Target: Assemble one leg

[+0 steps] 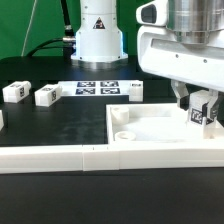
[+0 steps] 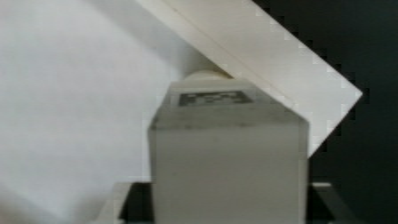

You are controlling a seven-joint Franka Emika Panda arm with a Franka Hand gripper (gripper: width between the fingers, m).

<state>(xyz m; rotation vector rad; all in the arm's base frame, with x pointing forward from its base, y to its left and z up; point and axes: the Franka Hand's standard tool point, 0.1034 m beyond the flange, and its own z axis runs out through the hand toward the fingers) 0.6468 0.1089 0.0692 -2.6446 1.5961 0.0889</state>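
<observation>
My gripper [image 1: 201, 110] is shut on a leg [image 1: 201, 113], a small white block with a black-and-white tag, held upright over the near right corner of the large flat white panel [image 1: 150, 127]. In the wrist view the leg [image 2: 226, 150] fills the middle between my dark fingers [image 2: 134, 203], its tagged end pointing at a corner of the panel [image 2: 80, 110]. A round white stub [image 2: 208, 73] shows just past the leg's tip at that corner. Three more legs lie on the black table: two at the exterior view's left [image 1: 13, 92] [image 1: 46, 95] and one behind the panel [image 1: 135, 91].
The marker board [image 1: 98, 88] lies flat at the back by the arm's white base [image 1: 98, 35]. A long white border rail [image 1: 100, 157] runs along the front of the panel. Another white piece [image 1: 2, 118] sits at the left edge.
</observation>
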